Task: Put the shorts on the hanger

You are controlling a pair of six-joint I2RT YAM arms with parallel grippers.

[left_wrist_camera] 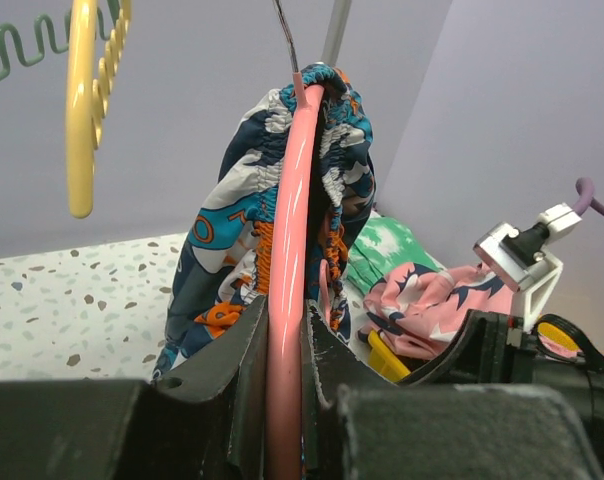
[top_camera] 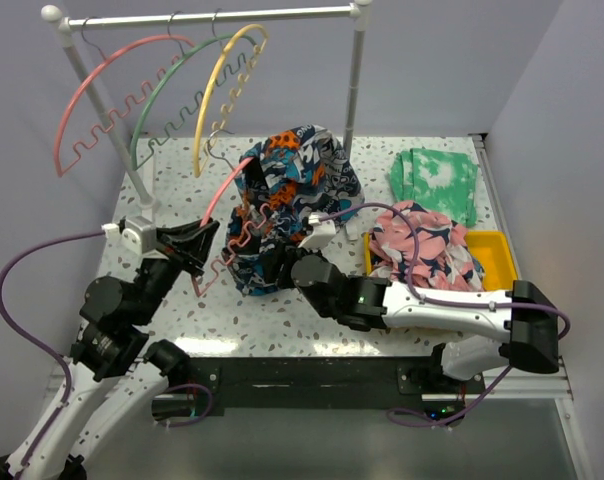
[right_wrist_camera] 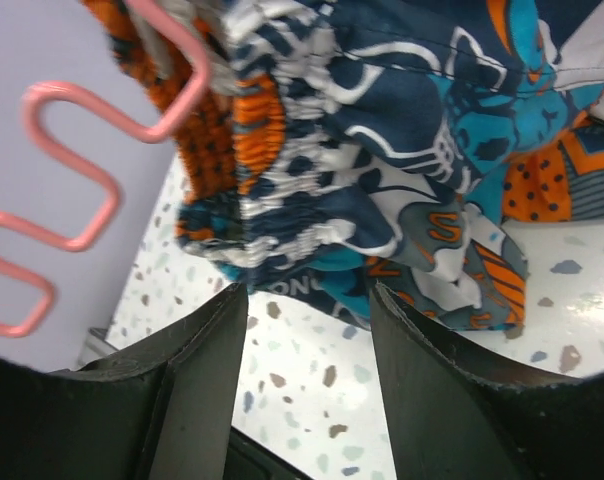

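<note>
The shorts hang bunched over the far end of the hanger, and their lower folds reach the worktop. The left tool is clamped on the hanger's near end. The right tool, just right of the hanger's zigzag bar, has its jaws apart beneath the elastic waistband and grips nothing.

Bright, even, diffuse light fell from above. The speckled white terrazzo tabletop carried only faint, soft shadows beneath the busy blue-orange printed cloth shorts. In the left wrist view a white glare streak ran down the coral-pink plastic hanger arch. Both wrist views were soft in the near foreground; the overhead view was sharp.
</note>
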